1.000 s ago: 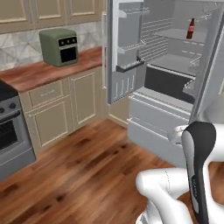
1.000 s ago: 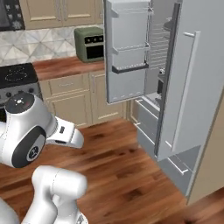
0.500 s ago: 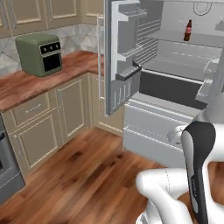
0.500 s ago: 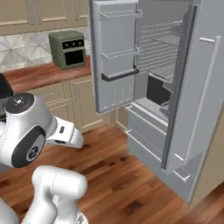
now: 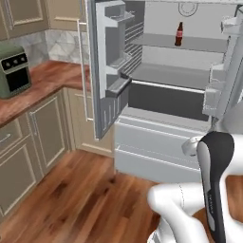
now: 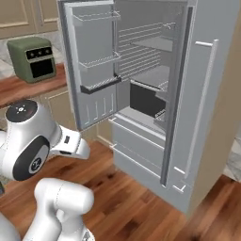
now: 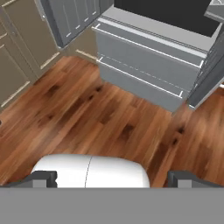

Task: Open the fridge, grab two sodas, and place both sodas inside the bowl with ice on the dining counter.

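I see one dark-brown cola bottle [image 5: 179,34] upright on the upper shelf of the tall light-grey fridge [image 5: 161,142], whose two doors stand open above two drawers. My two-finger gripper [image 7: 113,178] hangs over the wood floor [image 7: 100,113], spread wide, holding nothing.

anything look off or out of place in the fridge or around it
Nothing stands out. The fridge has both doors swung open, its drawers shut and level. One soda stands upright on an upper shelf. The wood floor shows no spill, and the green oven sits square on its counter.
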